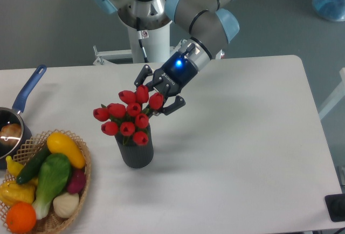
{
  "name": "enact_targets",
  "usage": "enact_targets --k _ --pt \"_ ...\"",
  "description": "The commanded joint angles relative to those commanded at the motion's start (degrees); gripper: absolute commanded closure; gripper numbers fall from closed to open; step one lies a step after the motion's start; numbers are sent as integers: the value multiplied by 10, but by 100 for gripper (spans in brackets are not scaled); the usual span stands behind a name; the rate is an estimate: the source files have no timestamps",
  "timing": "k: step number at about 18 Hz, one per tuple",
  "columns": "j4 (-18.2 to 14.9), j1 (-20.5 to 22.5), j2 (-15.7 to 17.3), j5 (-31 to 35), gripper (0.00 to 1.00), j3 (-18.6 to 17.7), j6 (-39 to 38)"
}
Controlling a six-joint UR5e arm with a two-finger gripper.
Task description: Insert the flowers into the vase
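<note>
The flowers (pixel 128 119) stood in the vase (pixel 136 151), their red heads fanned out above its round mouth and leaning toward ten o'clock. The vase sat upright on the white table (pixel 232 148), a little left of the table's middle. The tool (pixel 159 95) hung at about one o'clock from the bunch, its two dark fingers spread apart on either side of the uppermost tulip heads; the upper finger (pixel 143 75) sat just above the top bloom and the lower one (pixel 176 105) just right of the bunch. Whether either finger touched a petal could not be told, but the jaws were parted and gripped nothing. A blue light glowed on the tool's wrist. At eight o'clock from the vase lay a wicker basket (pixel 81 148) of toy vegetables, and at nine o'clock a blue-handled saucepan (pixel 21 102) at the table's left edge.
</note>
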Motion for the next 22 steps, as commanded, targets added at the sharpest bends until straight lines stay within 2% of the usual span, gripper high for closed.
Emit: enact_targets --k 1,4,6,7,12,15,18,22 --pt "0 1 0 0 24 0 0" --pt "-1 2 2 1 15 0 -2" --pt "-1 4 4 17 3 1 -4" --pt "-1 7 5 27 0 1 -6" --pt "-1 13 11 53 0 6 -7" --pt "-2 36 35 83 0 20 -8" --pt "-2 57 58 167 0 50 -11" --pt "-2 96 55 292 0 90 -7"
